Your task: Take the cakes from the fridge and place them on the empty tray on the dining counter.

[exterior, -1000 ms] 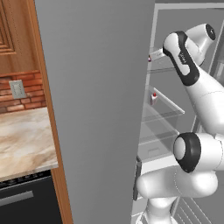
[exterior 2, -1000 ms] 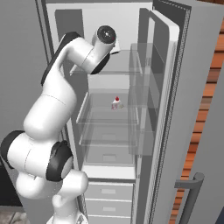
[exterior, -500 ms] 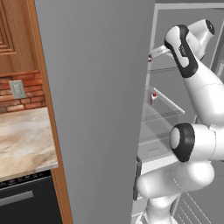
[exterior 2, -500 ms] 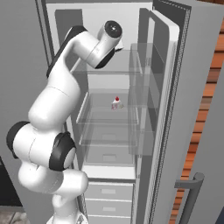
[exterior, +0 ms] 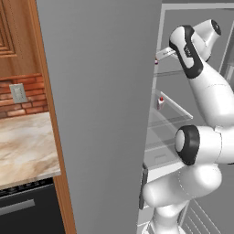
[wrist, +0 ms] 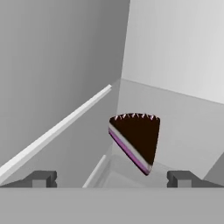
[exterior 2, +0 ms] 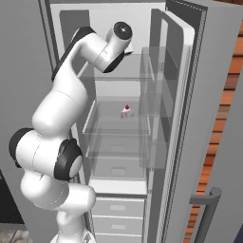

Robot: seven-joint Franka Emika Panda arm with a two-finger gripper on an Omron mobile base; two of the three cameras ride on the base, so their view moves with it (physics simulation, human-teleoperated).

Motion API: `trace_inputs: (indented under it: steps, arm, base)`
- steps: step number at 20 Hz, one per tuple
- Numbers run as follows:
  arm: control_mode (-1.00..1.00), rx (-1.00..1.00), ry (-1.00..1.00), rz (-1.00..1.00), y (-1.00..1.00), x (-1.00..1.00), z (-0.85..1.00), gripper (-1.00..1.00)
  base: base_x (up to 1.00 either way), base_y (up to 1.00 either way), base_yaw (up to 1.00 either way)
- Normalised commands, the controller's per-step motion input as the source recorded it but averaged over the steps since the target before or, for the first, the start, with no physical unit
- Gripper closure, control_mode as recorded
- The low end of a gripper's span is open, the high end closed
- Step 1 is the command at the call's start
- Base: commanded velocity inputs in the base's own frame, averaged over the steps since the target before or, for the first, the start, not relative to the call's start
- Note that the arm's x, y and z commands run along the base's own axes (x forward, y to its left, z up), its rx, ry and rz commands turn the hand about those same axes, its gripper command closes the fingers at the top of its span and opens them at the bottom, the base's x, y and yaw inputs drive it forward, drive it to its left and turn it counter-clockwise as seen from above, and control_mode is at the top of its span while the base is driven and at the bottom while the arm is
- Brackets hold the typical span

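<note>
A white robot arm reaches high into the open fridge, its hand pushed in over the top glass shelf. Seen from the hand, the claw is released, its two dark fingertips spread wide with nothing between them. Just ahead sits the chocolate cake slice, a dark brown wedge with pale and purple layers along one side and small white dots along its wide edge. It lies on the shelf near the back corner of the fridge, between the lines of the two fingertips but apart from them, so the open claw looks lined up to straddle it.

One shelf lower, the white cake slice with a red top stands alone on the glass, well below the hand and untouched. The same slice shows past the edge of the grey fridge door from the other side. Neither cake has left the fridge. To the left, a marble worktop runs under a brick wall.
</note>
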Motion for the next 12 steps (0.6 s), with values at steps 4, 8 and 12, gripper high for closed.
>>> trace_inputs:
  steps: [4,8,12]
  arm:
    - [-1.00,0.00,0.03,0.00,0.04,0.18,-0.03,-1.00]
    - [-1.00,0.00,0.05,0.04,0.00,0.20,-0.05,-1.00]
    - [-1.00,0.00,0.05,0.05,0.00,0.24,-0.09,-1.00]
  base:
    - [0.00,0.00,0.00]
    - [0.00,0.00,0.00]
    - [0.00,0.00,0.00]
